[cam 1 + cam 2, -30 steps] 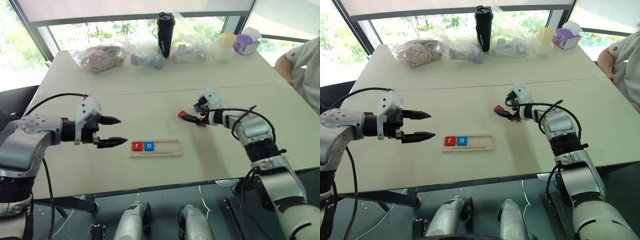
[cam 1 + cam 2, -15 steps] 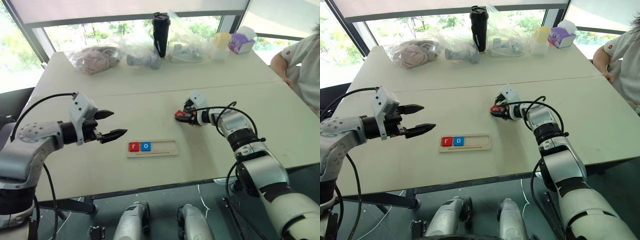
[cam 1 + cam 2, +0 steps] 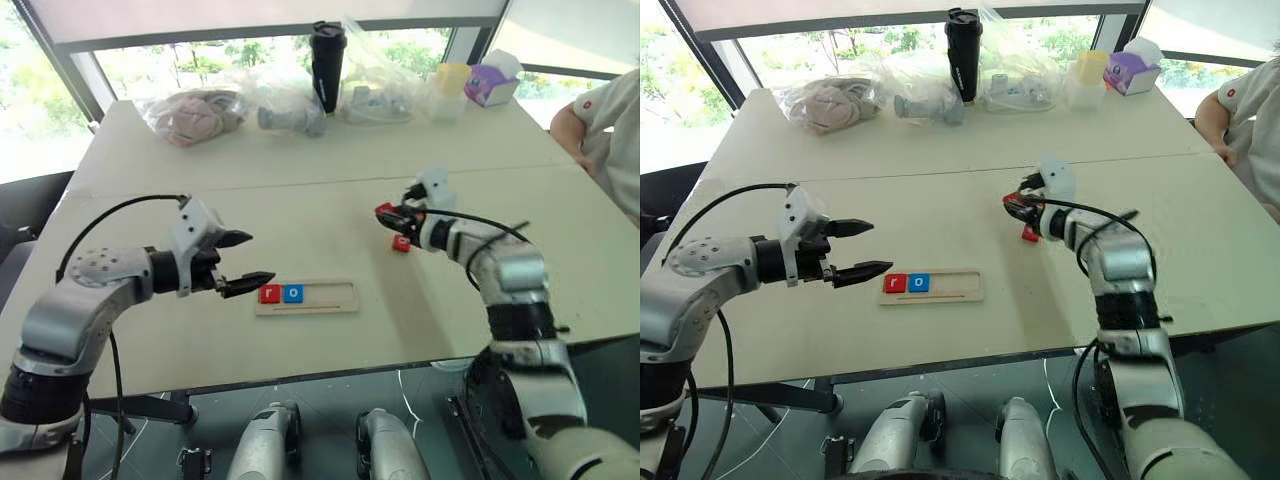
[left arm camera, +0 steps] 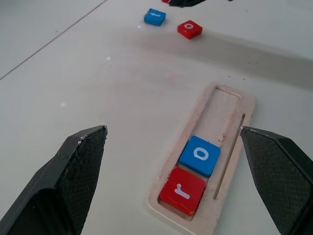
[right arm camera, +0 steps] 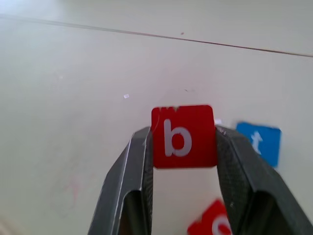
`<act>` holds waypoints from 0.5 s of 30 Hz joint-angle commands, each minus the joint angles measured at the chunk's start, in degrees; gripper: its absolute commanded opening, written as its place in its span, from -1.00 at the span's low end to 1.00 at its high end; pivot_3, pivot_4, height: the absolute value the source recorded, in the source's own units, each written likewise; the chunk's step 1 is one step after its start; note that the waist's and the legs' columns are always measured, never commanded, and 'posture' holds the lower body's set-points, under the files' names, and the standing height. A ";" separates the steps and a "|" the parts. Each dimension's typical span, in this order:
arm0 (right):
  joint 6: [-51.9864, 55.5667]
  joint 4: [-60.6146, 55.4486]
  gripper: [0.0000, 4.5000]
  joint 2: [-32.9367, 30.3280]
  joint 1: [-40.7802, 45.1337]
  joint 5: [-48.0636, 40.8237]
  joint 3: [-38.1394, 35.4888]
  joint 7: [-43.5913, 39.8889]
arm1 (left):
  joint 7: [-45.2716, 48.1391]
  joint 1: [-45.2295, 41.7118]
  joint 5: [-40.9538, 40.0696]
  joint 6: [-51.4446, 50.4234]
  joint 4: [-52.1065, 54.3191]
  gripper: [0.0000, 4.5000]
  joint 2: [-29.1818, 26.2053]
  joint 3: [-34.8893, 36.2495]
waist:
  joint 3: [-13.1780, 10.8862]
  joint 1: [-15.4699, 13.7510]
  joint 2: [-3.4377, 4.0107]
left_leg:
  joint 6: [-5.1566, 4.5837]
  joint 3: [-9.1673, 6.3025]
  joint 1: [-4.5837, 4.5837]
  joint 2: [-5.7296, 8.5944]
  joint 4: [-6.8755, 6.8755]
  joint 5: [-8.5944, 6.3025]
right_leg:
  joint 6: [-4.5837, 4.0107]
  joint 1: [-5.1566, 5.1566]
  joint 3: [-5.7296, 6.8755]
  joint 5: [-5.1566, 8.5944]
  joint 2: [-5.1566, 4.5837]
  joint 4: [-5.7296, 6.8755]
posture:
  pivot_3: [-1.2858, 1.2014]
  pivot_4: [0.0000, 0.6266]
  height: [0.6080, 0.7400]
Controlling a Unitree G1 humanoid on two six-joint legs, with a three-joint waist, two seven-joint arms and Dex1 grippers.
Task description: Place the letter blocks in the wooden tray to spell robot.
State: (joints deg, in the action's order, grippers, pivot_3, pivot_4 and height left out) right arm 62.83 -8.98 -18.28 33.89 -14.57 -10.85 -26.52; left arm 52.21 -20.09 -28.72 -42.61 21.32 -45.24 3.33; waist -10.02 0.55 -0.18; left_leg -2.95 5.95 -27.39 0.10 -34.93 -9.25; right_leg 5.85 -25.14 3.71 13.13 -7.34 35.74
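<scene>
Red "b" block (image 5: 183,136) pinched between right gripper (image 5: 183,147) fingers, lifted above table (image 3: 300,180). Wooden tray (image 3: 330,297) near table front holds red "r" (image 3: 270,294), blue "o" (image 3: 292,294). Left gripper (image 3: 243,262) fingers spread, just beside tray.

Two head cameras look forward and down over the table (image 3: 330,180), sharing nearly the same scene. The left wrist camera sits close above the wooden tray (image 4: 230,127); the right wrist camera peers closely along its jaws.
</scene>
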 commanded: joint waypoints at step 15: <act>29.67 -35.74 0.17 19.52 -19.67 0.45 -2.42 20.06 | 7.61 -2.22 1.59 3.19 -0.68 1.00 -5.09 -5.62 | 0.15 0.20 -0.02 | 0.49 1.04 0.03 -0.29 1.03 0.31 | -0.26 -1.05 -0.46 -0.07 0.32 0.07 | 0.03 -0.52 1.00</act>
State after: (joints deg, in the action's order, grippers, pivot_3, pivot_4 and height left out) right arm 92.11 -44.50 0.62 13.95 -14.75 -13.69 -7.83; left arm 59.99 -21.36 -27.72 -40.49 20.26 -50.30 -2.23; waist -9.87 0.75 -0.20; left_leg -2.44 6.99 -27.35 -0.31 -33.92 -8.93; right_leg 5.51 -26.19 3.24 13.08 -7.02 35.80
